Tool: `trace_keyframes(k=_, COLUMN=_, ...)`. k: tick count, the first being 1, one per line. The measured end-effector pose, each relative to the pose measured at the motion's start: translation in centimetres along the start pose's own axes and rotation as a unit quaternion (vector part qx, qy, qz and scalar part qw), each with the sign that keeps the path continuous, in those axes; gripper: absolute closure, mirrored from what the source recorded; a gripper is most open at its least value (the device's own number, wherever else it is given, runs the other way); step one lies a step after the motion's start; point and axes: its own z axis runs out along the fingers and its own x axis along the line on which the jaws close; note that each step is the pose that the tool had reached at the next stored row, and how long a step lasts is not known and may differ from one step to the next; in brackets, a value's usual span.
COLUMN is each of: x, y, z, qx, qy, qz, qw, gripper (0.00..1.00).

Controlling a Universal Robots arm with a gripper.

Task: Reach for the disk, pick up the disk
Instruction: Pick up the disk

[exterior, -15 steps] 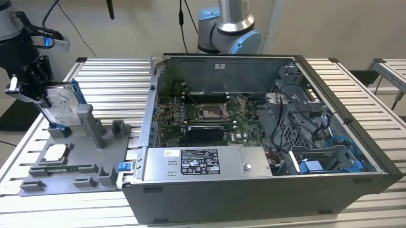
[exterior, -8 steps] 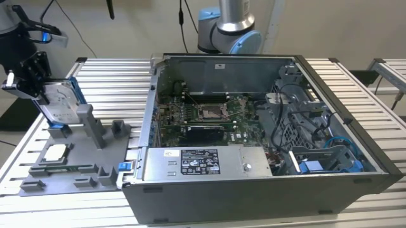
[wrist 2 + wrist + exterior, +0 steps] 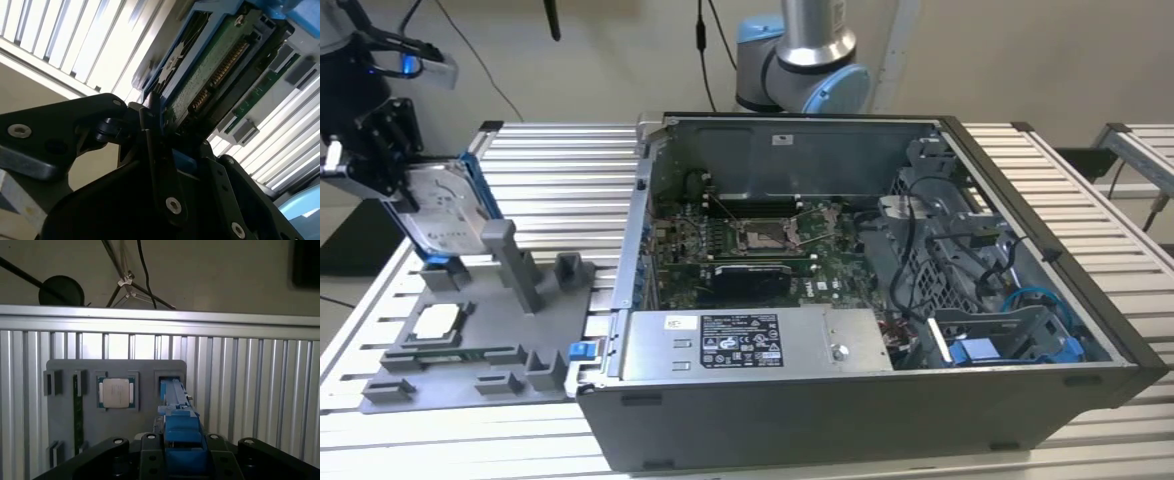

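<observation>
At the exterior view's left edge, over a slatted aluminium table (image 3: 560,170), the flat silver-grey metal disk (image 3: 443,205), clipped in a bright blue plastic frame, stood on edge with a slight lean, held by the arm's black gripper (image 3: 398,175). In the second wrist view the gripper (image 3: 159,125) showed its jaws closed on the rim of the blue frame, and the disk (image 3: 215,65) turned its green circuit-board face to the camera. In the first wrist view the disk (image 3: 181,432) ran edge-on out of the gripper (image 3: 182,452) toward a slot in the flat grey plastic fixture plate (image 3: 145,412) beneath.

The reach looked complete and the grip made. The lift appeared at most barely begun. In the exterior view the disk's lower end sat at or just above the upright posts of the fixture plate (image 3: 494,340), and whether it had cleared its slot could not be told.

A small square silver chip (image 3: 438,322) lay in its own pocket of the plate, near the disk's slot. Just beside the plate, toward the exterior view's right, stood an open dark grey computer case (image 3: 881,410) with its motherboard exposed. The arm's silver-and-blue base (image 3: 807,55) rose behind it.
</observation>
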Motion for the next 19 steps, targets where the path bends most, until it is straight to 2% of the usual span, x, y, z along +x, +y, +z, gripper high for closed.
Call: trace_keyframes(k=19, x=-0.13, y=0.02, z=-2.76, qx=0.0000, qy=0.0000, qz=0.000, qw=1.0000, gripper=1.00)
